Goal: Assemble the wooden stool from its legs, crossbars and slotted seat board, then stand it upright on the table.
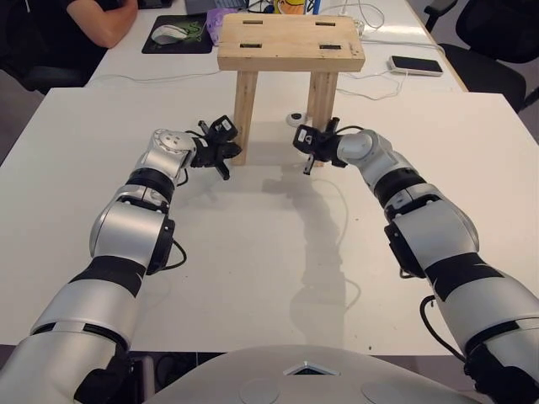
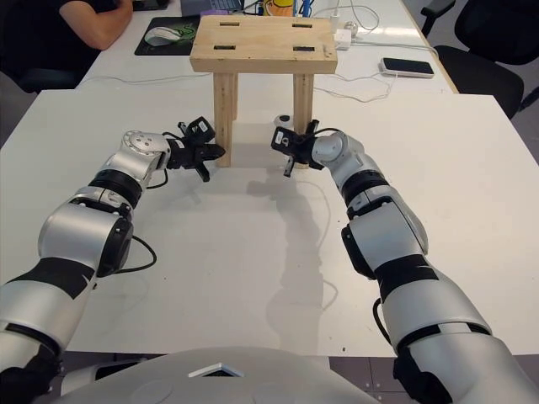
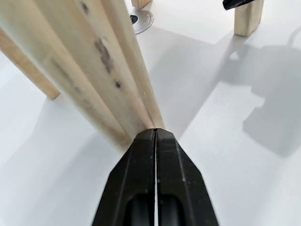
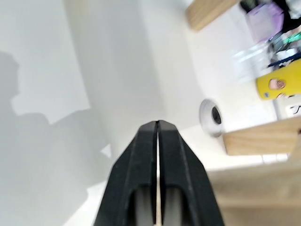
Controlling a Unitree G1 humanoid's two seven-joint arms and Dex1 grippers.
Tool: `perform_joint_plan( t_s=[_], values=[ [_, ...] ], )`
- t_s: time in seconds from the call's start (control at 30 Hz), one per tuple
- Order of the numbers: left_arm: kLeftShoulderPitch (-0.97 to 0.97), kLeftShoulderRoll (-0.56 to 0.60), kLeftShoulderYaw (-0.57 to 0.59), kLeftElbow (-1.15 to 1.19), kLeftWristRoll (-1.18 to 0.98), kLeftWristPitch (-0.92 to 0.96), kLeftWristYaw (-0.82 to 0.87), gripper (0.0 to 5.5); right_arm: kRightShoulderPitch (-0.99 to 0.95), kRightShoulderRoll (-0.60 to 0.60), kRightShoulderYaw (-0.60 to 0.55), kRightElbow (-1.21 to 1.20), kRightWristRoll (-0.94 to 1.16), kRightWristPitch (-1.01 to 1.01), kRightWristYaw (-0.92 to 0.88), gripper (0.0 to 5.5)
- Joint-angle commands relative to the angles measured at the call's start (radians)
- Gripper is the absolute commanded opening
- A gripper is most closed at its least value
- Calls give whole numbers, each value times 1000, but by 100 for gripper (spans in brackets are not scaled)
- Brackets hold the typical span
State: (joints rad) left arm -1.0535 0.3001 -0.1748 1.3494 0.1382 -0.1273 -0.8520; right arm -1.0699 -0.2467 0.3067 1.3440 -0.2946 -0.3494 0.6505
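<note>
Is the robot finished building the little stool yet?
Almost! The stool already stands upright on the table, with its slotted seat board on top of the legs. Nothing is in hand: both jaws are shut and empty, down beside the legs. Probably all that's left is drawing the arms away. I can't make out the crossbars from here.

The stool (image 1: 245, 109) is pale, unpainted wood. Its seat board (image 1: 290, 42) is marked by four dark slots, and the leg (image 3: 84, 61) seen from the left wrist is streaked with fine grain and a few dark brown knots. The table (image 1: 253, 252) is plain white, and a small round white disc (image 4: 209, 117) on it has a dark centre. The left gripper (image 3: 155, 134) and right gripper (image 4: 157, 126) are both matte black, and a bright yellow container (image 4: 287, 77) shows behind.
</note>
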Motion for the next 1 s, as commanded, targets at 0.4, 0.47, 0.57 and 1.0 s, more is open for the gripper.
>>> perform_joint_plan(
  t_s=[0.4,0.47,0.57,1.0],
  values=[
    [957,-92,349,-1273,-513,165,119,1,806,83,-511,-1003,731,459,68,0],
    [979,-139,367,-1307,-490,145,225,1,799,106,-568,-992,737,493,-68,0],
    [986,-204,362,-1327,-433,127,372,1,753,82,-596,-958,711,545,-186,0],
    [911,-317,280,-1278,-207,120,779,1,644,-8,-462,-927,445,565,-399,0]
  ],
)
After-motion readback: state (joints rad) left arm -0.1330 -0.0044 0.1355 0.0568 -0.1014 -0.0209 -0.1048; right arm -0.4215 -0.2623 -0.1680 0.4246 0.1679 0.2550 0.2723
